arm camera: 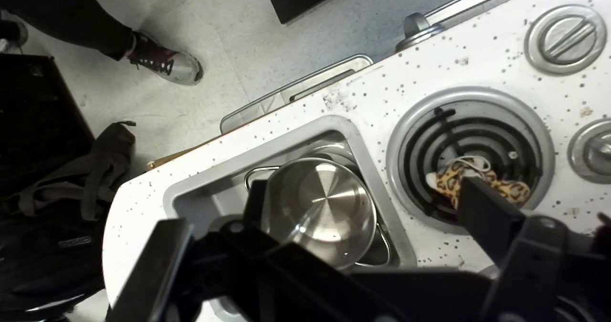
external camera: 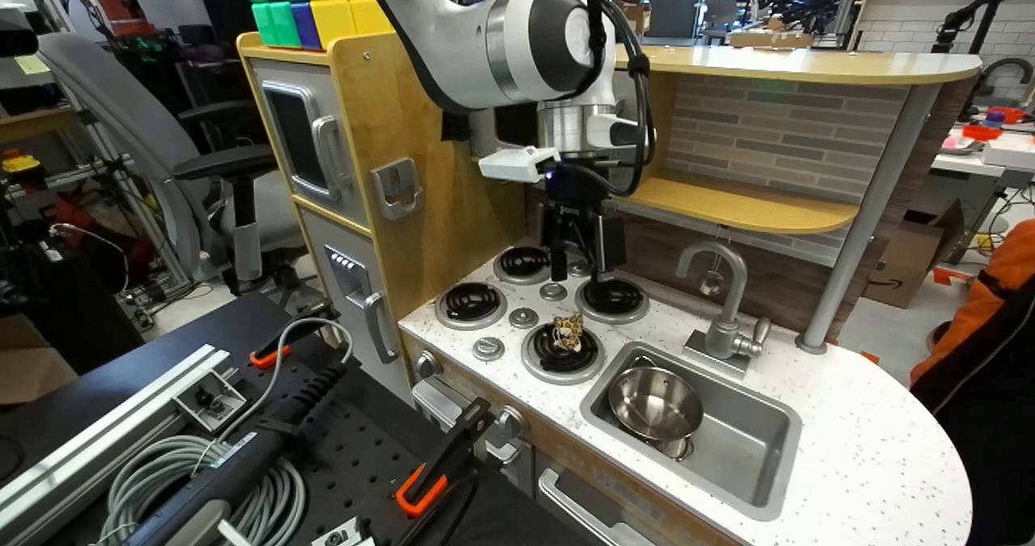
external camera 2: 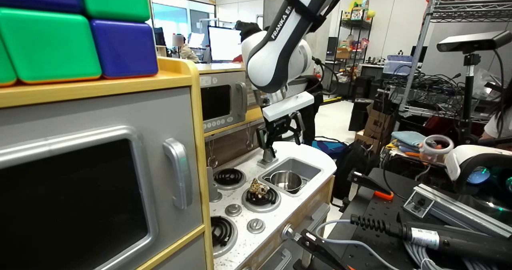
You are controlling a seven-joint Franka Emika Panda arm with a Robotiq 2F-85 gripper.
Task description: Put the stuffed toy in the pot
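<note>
The stuffed toy, small with yellow and brown leopard spots, lies on a front black burner in both exterior views (external camera: 568,333) (external camera 2: 258,187). In the wrist view the toy (arm camera: 456,176) is partly covered by a finger. The shiny silver pot (external camera: 656,404) stands in the grey sink (external camera: 748,457). It also shows in an exterior view (external camera 2: 286,181) and the wrist view (arm camera: 324,202), with nothing seen inside. My gripper (external camera: 584,269) is open and empty, raised above the counter, pointing down. Its fingers are spread wide in the wrist view (arm camera: 365,188) and apart in an exterior view (external camera 2: 280,141).
A faucet (external camera: 728,303) stands behind the sink. A yellow shelf (external camera: 752,204) juts out at the back. A tall cabinet (external camera: 437,150) borders the stove. Burner knobs (external camera: 488,349) sit on the counter. A black clamp (external camera: 453,449) is on the dark table in front.
</note>
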